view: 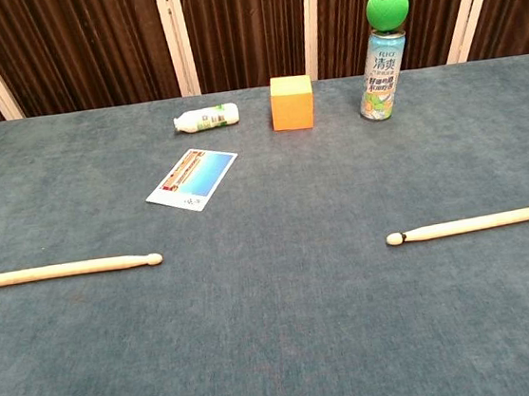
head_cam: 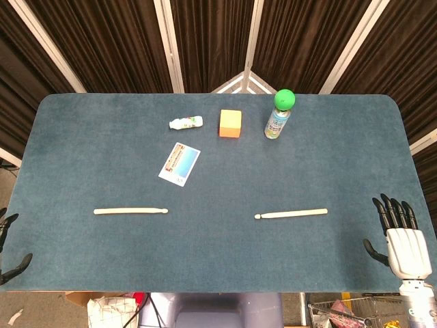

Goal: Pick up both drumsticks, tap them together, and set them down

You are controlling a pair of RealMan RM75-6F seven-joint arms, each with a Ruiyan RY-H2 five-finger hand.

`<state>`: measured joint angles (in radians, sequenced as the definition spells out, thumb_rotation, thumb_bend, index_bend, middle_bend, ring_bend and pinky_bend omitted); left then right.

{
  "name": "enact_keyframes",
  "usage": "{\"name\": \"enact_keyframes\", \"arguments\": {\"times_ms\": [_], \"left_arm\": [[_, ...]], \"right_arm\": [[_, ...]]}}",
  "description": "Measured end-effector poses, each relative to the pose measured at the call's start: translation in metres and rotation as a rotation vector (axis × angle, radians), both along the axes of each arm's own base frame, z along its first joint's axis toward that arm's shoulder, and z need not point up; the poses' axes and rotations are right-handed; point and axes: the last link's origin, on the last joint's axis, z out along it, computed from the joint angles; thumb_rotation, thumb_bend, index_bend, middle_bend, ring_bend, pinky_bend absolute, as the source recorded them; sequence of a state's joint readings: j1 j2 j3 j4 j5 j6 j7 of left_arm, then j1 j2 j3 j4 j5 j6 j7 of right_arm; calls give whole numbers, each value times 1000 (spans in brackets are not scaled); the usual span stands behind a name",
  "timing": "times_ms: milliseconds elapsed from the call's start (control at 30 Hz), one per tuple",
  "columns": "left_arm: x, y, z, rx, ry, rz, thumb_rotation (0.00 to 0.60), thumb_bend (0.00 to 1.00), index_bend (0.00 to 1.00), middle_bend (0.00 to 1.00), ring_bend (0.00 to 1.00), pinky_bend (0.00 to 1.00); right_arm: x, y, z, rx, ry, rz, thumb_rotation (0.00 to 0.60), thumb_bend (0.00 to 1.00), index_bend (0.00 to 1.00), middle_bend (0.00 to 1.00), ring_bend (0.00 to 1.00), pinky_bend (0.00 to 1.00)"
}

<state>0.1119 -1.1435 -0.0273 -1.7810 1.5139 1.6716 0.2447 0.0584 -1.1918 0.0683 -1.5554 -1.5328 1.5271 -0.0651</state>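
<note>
Two pale wooden drumsticks lie flat on the blue table (head_cam: pixel 218 260), tips pointing toward each other. The left drumstick (head_cam: pixel 130 211) (view: pixel 65 270) rests at the front left. The right drumstick (head_cam: pixel 291 214) (view: pixel 478 223) rests at the front right. My right hand (head_cam: pixel 400 236) hovers at the table's right front edge, to the right of its drumstick, fingers spread and holding nothing. Only the dark fingertips of my left hand (head_cam: pixel 8 246) show at the left front edge, apart and empty. Neither hand shows in the chest view.
At the back stand an orange cube (head_cam: pixel 231 124) (view: pixel 292 102) and a drink can with a green ball on top. A small white bottle (head_cam: pixel 186 123) (view: pixel 207 118) lies on its side. A card (head_cam: pixel 179 163) (view: pixel 193 178) lies flat left of centre.
</note>
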Motion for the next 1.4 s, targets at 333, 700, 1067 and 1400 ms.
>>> {"name": "enact_keyframes", "arguments": {"times_ms": [333, 700, 1067, 1400], "left_arm": [[-1, -2, 0, 2, 7, 2, 600, 307, 167, 71, 0, 0], [-1, -3, 1, -8, 7, 1, 600, 307, 167, 85, 0, 0], [-1, 2, 0, 7, -6, 7, 600, 307, 167, 85, 0, 0], [-3, 5, 0, 2, -4, 24, 600, 307, 167, 85, 0, 0]], "right_arm": [[0, -1, -3, 6, -1, 1, 600, 301, 1, 3, 42, 0], [5, 2, -10, 59, -52, -9, 600, 301, 141, 155, 103, 0], [38, -10, -34, 177, -83, 35, 600, 301, 224, 190, 108, 0], [71, -58, -66, 254, 50, 24, 600, 301, 282, 279, 172, 0]]}}
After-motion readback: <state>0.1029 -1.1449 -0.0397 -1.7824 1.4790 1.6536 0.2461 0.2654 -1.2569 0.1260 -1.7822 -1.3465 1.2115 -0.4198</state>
